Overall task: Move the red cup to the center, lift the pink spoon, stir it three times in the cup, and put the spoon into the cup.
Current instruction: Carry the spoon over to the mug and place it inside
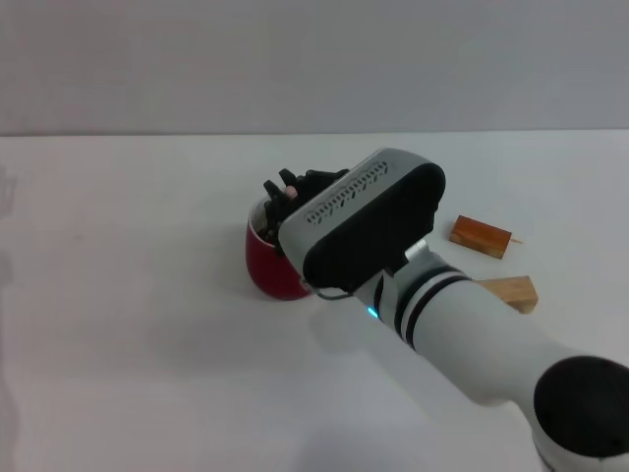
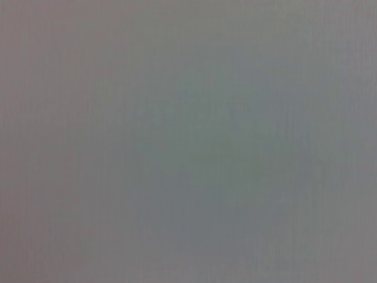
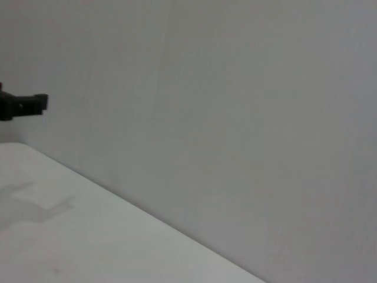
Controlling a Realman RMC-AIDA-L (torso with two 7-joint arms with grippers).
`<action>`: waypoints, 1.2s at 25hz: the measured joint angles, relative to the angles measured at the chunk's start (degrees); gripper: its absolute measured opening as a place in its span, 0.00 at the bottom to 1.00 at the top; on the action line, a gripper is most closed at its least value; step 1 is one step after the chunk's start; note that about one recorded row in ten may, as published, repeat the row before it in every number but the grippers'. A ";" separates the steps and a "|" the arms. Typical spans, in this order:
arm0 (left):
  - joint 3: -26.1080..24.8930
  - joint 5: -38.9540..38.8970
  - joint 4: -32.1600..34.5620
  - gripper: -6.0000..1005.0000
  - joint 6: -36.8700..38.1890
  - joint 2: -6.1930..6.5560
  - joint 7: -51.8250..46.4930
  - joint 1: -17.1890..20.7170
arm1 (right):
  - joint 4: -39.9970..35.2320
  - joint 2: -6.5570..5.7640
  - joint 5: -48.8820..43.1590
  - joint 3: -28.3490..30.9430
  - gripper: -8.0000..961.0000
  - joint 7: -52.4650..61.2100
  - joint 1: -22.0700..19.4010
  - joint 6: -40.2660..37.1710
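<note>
On the white worktop, the rounded dark-red ceramic cup sits near the middle, its white inside mostly covered by the right tool poised over its mouth. A pale pink spoon tip shows between the black fingers, which appear clamped on it. Two wooden blocks lie close together on the right. The left tool is out of view.

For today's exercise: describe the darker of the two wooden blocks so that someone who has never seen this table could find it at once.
Start at the white table and find the red cup near its middle, where the right pincer hangs over the rim. Look to the robot's right, past the arm, to two wooden blocks. The darker block is reddish-brown and rectangular, lying farther from the robot than the pale wedge-shaped block.
</note>
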 joint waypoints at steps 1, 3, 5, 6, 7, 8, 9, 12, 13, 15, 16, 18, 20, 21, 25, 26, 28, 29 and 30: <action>0.00 -0.01 -0.02 0.84 0.00 0.00 0.00 0.02 | -0.41 0.00 0.00 0.17 0.18 0.00 0.31 -0.07; 0.00 -0.02 -0.05 0.84 0.00 0.00 0.00 0.04 | -0.80 0.00 0.00 0.37 0.18 0.01 0.57 -0.31; 0.00 -0.01 -0.07 0.84 0.00 0.00 0.00 0.04 | -0.82 -0.06 0.00 0.40 0.18 -0.01 0.48 -0.45; 0.00 0.00 -0.08 0.84 0.00 0.00 0.00 0.04 | -0.74 -0.09 0.00 0.39 0.18 -0.01 0.31 -0.47; 0.00 0.00 -0.08 0.84 0.00 0.00 0.00 0.03 | -0.60 -0.10 0.00 0.27 0.18 -0.12 0.11 -0.48; 0.00 0.01 -0.07 0.84 0.00 -0.02 0.00 0.01 | -0.35 -0.12 -0.01 0.08 0.18 -0.17 -0.14 -0.49; 0.00 0.02 -0.06 0.84 0.00 -0.04 0.00 0.00 | -0.06 -0.17 -0.02 -0.20 0.19 -0.22 -0.46 -0.52; 0.00 0.03 -0.03 0.84 0.00 -0.06 0.00 -0.02 | 1.18 -0.28 -0.23 -1.18 0.19 -0.32 -1.52 -0.52; 0.00 0.03 -0.03 0.84 0.00 -0.06 0.00 -0.02 | 1.58 -0.32 -0.35 -1.42 0.19 -0.32 -1.75 -0.52; 0.00 0.01 -0.07 0.84 0.00 -0.07 0.00 -0.03 | 2.21 -0.37 -0.51 -1.84 0.19 -0.34 -2.09 -0.49; 0.00 0.01 -0.09 0.84 0.00 -0.08 0.00 -0.04 | 2.37 -0.37 -0.56 -1.87 0.19 -0.34 -2.11 -0.41; 0.00 0.00 -0.16 0.84 -0.05 -0.09 0.00 -0.04 | 2.44 -0.30 -0.62 -1.93 0.19 -0.35 -1.92 -0.14; 0.00 -0.03 -0.24 0.84 -0.10 -0.09 0.00 -0.04 | 2.37 -0.21 -0.63 -1.94 0.19 -0.35 -1.43 -0.08; 0.00 -0.04 -0.26 0.84 -0.12 -0.09 0.00 -0.04 | 2.28 -0.17 -0.63 -1.94 0.19 -0.35 -1.10 -0.07; 0.00 -0.13 -0.37 0.84 -0.15 -0.09 0.00 -0.08 | 1.45 -0.11 -0.63 -1.54 0.20 -0.21 0.42 -0.02; 0.00 -0.13 -0.38 0.84 -0.15 -0.09 0.00 -0.12 | 1.03 -0.10 -0.63 -1.37 0.20 -0.13 0.82 -0.02; 0.00 -0.15 -0.39 0.84 -0.17 -0.09 0.00 -0.17 | 0.11 -0.05 -0.63 -0.95 0.20 -0.02 1.62 -0.01; 0.00 -0.15 -0.40 0.84 -0.17 -0.09 0.00 -0.20 | -0.41 -0.03 -0.63 -0.67 0.20 0.00 1.97 0.00; 0.00 -0.15 -0.40 0.84 -0.18 -0.09 0.00 -0.20 | -0.88 -0.03 -0.63 -0.36 0.20 0.01 2.28 0.01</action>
